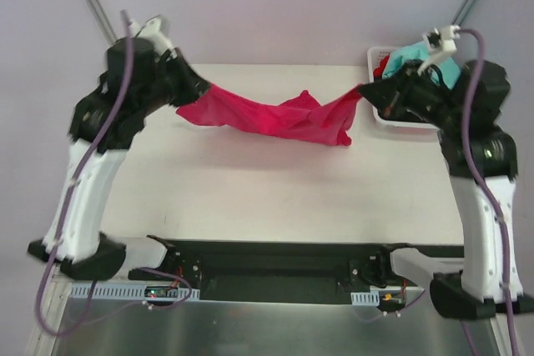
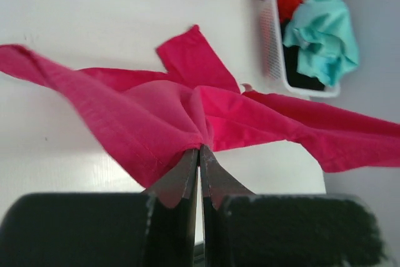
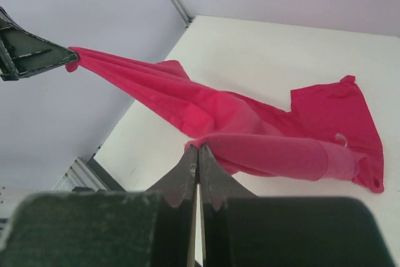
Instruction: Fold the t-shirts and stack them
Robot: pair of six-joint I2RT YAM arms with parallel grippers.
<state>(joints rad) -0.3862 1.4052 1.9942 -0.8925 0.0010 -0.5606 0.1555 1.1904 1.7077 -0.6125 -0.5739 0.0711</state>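
Magenta t-shirt (image 1: 275,118) above white table (image 1: 250,193)

pink t-shirt (image 2: 156,117) cropped at both edges, black shirt (image 2: 297,70) mostly buried

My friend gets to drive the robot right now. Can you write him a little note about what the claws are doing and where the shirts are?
Left claw: shut on one end of the pink t-shirt.
Right claw: shut on its other end, near the white basket.
The shirt hangs stretched between them, sagging low over the table.
The teal shirt, red shirt and black shirt are in the basket.
Done: nothing folded or stacked yet.
Left: fold the pink one, then the others, and stack them.
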